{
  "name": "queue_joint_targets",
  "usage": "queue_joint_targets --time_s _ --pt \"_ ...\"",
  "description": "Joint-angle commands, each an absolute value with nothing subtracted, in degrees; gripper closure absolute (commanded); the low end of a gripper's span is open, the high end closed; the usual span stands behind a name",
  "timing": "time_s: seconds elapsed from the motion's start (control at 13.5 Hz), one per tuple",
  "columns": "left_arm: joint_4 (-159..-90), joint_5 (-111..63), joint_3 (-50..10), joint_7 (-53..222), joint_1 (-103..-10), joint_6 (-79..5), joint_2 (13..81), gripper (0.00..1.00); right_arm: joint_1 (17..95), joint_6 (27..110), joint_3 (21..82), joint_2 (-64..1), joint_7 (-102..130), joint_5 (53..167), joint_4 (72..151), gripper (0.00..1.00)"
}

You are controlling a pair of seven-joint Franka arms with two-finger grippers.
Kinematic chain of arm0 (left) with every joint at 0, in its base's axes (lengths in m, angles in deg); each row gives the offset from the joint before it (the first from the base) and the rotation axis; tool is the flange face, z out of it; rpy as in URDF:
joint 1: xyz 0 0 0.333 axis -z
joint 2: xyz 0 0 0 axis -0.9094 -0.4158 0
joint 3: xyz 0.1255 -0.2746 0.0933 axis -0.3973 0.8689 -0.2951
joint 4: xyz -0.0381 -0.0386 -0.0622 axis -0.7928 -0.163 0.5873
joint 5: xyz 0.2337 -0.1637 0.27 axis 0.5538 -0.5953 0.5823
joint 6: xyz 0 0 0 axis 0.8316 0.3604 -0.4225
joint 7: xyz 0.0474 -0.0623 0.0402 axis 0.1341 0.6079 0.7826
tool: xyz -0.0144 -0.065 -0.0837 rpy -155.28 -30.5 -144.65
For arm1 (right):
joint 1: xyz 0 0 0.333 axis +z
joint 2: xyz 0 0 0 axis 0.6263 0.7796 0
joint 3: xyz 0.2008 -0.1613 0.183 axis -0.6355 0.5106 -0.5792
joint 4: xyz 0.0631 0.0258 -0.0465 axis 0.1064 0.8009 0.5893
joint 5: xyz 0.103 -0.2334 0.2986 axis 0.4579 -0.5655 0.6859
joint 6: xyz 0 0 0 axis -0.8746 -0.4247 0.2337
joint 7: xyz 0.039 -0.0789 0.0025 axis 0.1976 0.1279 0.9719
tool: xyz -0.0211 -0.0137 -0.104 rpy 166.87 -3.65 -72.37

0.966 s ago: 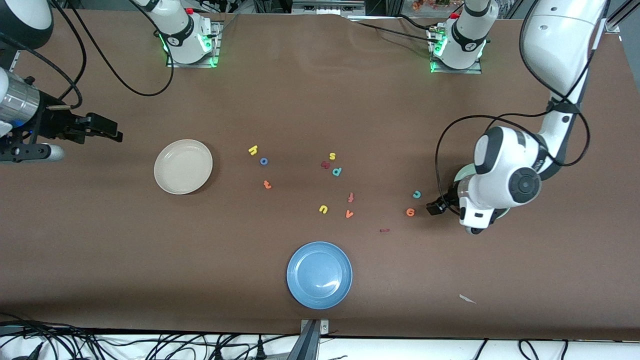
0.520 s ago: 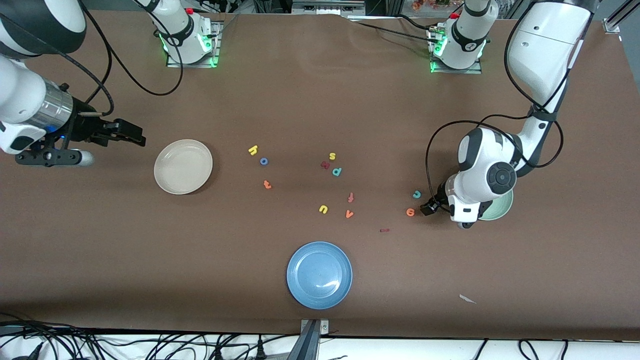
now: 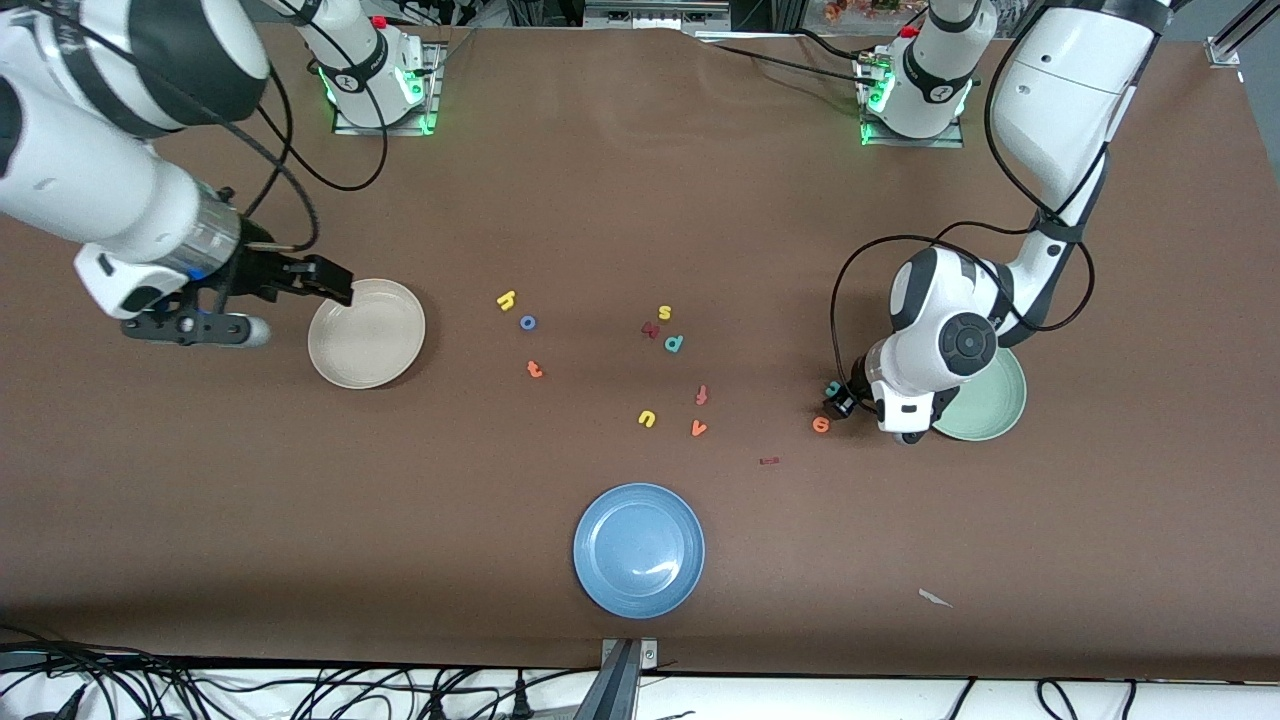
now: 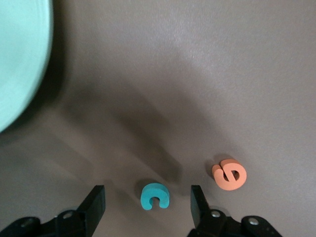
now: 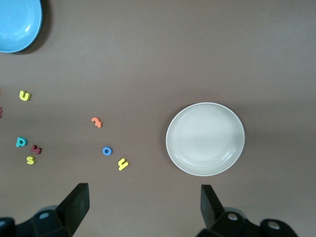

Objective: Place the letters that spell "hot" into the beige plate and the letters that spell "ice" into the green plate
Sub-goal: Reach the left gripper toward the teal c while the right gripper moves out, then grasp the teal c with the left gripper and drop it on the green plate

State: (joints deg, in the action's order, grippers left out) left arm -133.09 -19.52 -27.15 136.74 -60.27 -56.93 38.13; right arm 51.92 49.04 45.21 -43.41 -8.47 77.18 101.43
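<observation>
A blue plate (image 3: 639,549) sits on the brown table (image 3: 600,200) at the edge nearest the front camera, midway between the two ends. Farther from the camera lies a loose scatter of small foam letters: a yellow s (image 3: 665,312), a dark red letter (image 3: 651,329) just beside it and a teal p (image 3: 674,343). Nearer the camera are a red-orange f (image 3: 702,395), a yellow u (image 3: 647,418) and an orange v (image 3: 699,428). A small white scrap (image 3: 935,598) lies toward the left arm's end.

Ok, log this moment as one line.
left gripper: open jaws straddling teal c | right gripper: open, over beige plate rim | both plates empty, green plate
</observation>
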Motion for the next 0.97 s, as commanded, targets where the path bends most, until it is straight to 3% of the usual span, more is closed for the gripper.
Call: queue_joint_targets --time_s 0.0,0.3,0.59,0.89 --pt "-133.6 -18.1 -27.6 138.3 -59.3 -58.1 37.5 0.23 53.5 49.2 45.5 -42.7 -10.1 75.6 101.0 0.0" --pt "-133.5 -18.0 -27.6 138.5 -58.8 -58.1 36.4 0.34 56.4 49.6 45.5 -40.4 -11.7 76.0 101.0 0.0" --pt "-133.5 -18.0 -27.6 138.5 -58.7 -58.1 36.4 0.58 56.6 58.3 42.1 -40.6 -12.6 76.1 108.1 0.0" --pt "-133.3 -18.0 -27.6 138.1 -58.9 -58.0 36.4 0.9 52.9 66.2 36.4 -42.6 -12.6 75.8 117.0 0.0"
